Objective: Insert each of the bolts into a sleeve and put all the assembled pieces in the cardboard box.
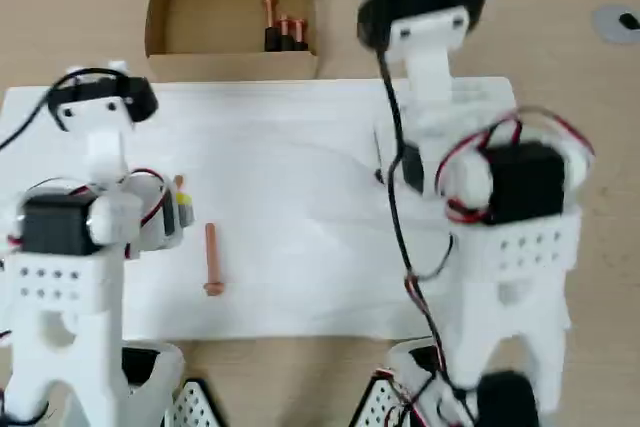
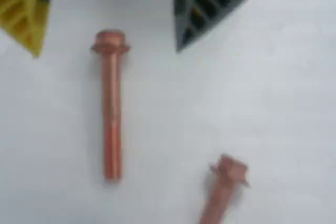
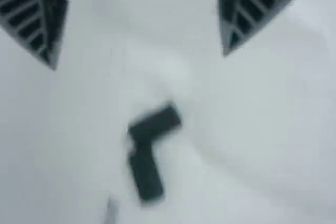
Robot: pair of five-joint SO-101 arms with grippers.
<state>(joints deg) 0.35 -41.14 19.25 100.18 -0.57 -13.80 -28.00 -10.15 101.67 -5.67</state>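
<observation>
Where a white sheet point(image 1: 300, 197) covers most of the wooden counter point(image 1: 560, 47), the 2 arms stand at its near edge. The left arm point(image 1: 60, 277) is over the sheet's left part and the right arm point(image 1: 520, 247) over its right part.

Beyond the sheet's far edge sits the cardboard box point(image 1: 160, 17), its flaps up. On its floor, toward the right arm's side, lie 3 assembled pieces point(image 1: 285, 32) side by side, each a copper bolt with a black sleeve on one end.

A loose bolt point(image 1: 212, 259) lies flat on the sheet just beside the left arm. It is copper-coloured, with a long plain shank and a flanged hexagonal head. In the left wrist view this bolt point(image 2: 111, 103) lies below the left fingers point(image 2: 21, 9), which are released and spread wide, 1 yellow and 1 dark. Its head sits between their tips, touching neither. A second bolt point(image 2: 226, 187) of the same colour lies near it, its shank cut off by the frame edge.

The right fingers point(image 3: 37, 19), both dark and ribbed, are likewise released and spread apart above the sheet. Under them lie 2 short black sleeves point(image 3: 155, 121), end to end at an angle and seemingly touching. Their outlines are blurred, so their bores cannot be made out.
</observation>
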